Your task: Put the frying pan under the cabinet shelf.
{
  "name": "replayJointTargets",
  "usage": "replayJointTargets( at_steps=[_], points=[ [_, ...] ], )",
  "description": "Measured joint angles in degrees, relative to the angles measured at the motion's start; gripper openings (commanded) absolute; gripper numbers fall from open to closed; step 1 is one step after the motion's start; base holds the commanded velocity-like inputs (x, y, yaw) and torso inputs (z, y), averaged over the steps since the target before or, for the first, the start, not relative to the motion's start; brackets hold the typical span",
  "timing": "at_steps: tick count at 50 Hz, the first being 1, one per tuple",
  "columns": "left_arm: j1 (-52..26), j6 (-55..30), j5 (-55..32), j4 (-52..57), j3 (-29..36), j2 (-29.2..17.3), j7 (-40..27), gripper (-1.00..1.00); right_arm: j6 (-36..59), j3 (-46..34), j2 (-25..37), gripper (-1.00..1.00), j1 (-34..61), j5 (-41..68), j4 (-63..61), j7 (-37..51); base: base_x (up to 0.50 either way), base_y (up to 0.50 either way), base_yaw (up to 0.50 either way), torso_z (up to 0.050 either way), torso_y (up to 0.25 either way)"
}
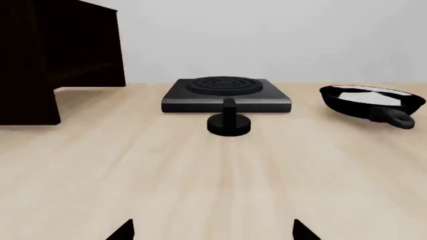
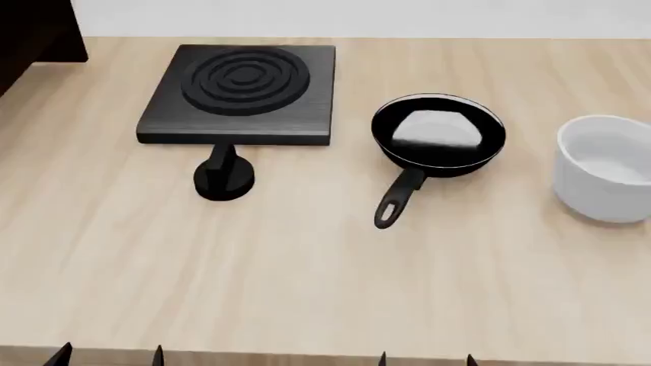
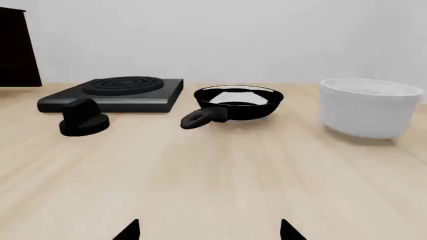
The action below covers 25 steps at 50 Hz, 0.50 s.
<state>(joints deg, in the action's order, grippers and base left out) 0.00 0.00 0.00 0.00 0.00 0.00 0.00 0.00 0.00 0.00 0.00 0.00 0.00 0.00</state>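
Frying pan sits on table between stove plate and white pot, handle toward robot. Left end effector and right end effector both spread open, empty, at near table edge.

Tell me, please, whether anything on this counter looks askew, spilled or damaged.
Nothing stands out. The frying pan, white pot and stove plate all sit upright and intact, and the knob rests in front of the plate. No spills.
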Motion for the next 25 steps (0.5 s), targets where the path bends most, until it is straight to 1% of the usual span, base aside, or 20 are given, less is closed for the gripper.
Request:
replayJointTargets(
  at_steps=[4,25],
  points=[
    [-0.2,-0.6,0.1,0.7,0.6,-0.4,0.2,1.0,0.8,0.1,0.4,1.0,-0.5,0.6,-0.8,0.2,0.0,0.0,0.0,0.0,0.0],
    [1.1,-2.2,-1.0,4.8,3.1,-3.1,-3.4,1.0,1.3,-3.9,3.1,1.0,-0.4,2.0,-2.5,2.0,0.0,0.0,0.0,0.05,0.0]
  ],
)
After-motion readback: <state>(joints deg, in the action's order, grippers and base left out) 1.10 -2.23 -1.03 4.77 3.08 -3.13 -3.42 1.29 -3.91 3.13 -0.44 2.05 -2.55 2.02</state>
